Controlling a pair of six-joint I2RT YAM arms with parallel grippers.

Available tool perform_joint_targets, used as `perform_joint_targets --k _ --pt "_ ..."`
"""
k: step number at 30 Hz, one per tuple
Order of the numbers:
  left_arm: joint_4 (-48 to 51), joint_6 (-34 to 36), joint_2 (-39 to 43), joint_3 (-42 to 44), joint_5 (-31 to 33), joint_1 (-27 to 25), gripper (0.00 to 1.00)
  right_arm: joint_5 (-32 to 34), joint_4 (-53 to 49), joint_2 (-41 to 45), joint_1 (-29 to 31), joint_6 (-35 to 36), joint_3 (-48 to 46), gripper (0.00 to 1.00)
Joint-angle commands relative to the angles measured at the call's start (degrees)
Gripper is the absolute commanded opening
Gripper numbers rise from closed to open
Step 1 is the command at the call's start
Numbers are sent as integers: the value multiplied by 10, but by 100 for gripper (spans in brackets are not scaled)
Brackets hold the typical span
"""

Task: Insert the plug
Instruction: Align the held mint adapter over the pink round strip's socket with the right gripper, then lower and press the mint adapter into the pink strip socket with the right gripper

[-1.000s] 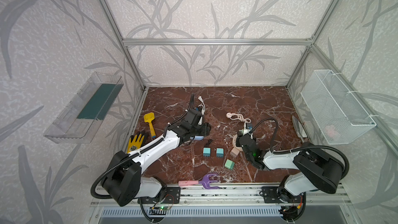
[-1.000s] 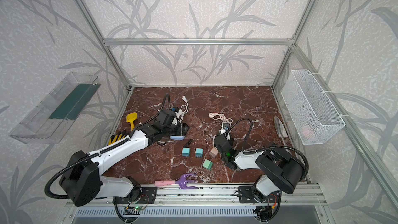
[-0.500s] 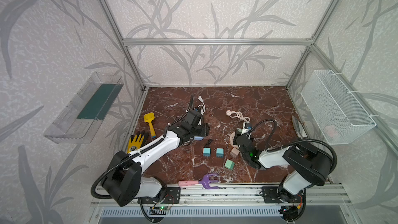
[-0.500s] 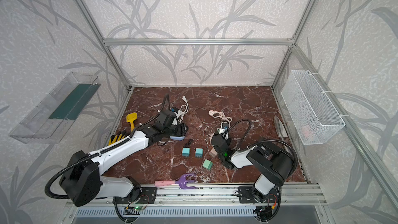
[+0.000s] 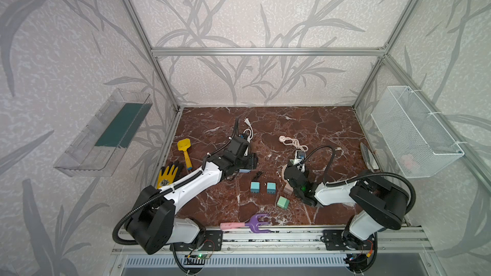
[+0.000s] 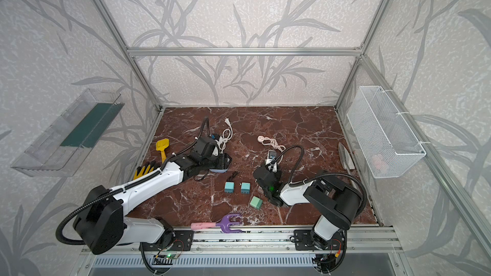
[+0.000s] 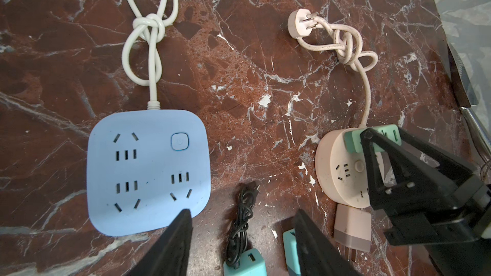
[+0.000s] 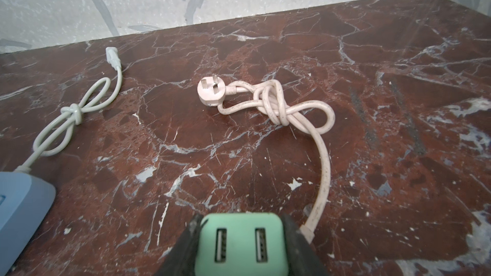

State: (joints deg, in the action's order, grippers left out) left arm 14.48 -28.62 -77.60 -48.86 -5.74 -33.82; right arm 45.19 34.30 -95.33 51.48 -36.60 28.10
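Observation:
My right gripper (image 8: pixel 241 223) is shut on a mint-green plug (image 8: pixel 240 242) with two USB ports facing the camera. In the left wrist view that green plug (image 7: pixel 377 139) hangs at the far rim of the round pink socket (image 7: pixel 342 173); its prongs are hidden. In both top views the right gripper (image 5: pixel 293 167) covers most of that socket. My left gripper (image 7: pixel 243 215) is open and holds nothing. It hovers beside the blue power strip (image 7: pixel 148 165), above a coiled black cable (image 7: pixel 243 216). In a top view the left gripper (image 6: pixel 221 161) hides most of the blue strip (image 6: pixel 219 170).
Two teal plugs (image 5: pixel 255 187) (image 5: pixel 271 187), a green cube plug (image 5: pixel 283 203) and a pink plug (image 7: pixel 352 225) lie in front. The pink cord (image 8: pixel 268 102) and white cord (image 8: pixel 74 112) are knotted behind. A purple rake (image 5: pixel 255 221), yellow shovel (image 5: pixel 184 150), glove (image 5: pixel 168 175) and wire basket (image 5: pixel 414 134) sit around.
The right gripper has shifted slightly left and farther back with the green plug, and its elbow has swung. The left arm has not moved.

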Motion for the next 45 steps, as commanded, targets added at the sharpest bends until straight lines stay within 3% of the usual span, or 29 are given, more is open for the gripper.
perform_joint_targets --k 1,9,22,26,35,40,45 --pt "-4 1 23 11 16 -3 61 -138 -176 -89 13 -54 -43 0" --pt "-5 4 35 18 36 -3 61 -104 -162 -89 13 -67 -43 0" --pt "-8 2 38 16 35 -3 61 -18 -73 -68 -29 90 4 0" --pt "-8 1 40 19 35 -3 61 -2 30 -80 -41 138 -18 0" --pt "-9 -1 35 18 34 -3 61 -9 202 -147 -78 188 -40 0" --pt "-8 0 29 15 34 -4 61 -43 212 -151 -91 180 -44 0" --pt "-9 -2 24 11 37 -3 62 -51 183 -104 -92 179 -51 17"
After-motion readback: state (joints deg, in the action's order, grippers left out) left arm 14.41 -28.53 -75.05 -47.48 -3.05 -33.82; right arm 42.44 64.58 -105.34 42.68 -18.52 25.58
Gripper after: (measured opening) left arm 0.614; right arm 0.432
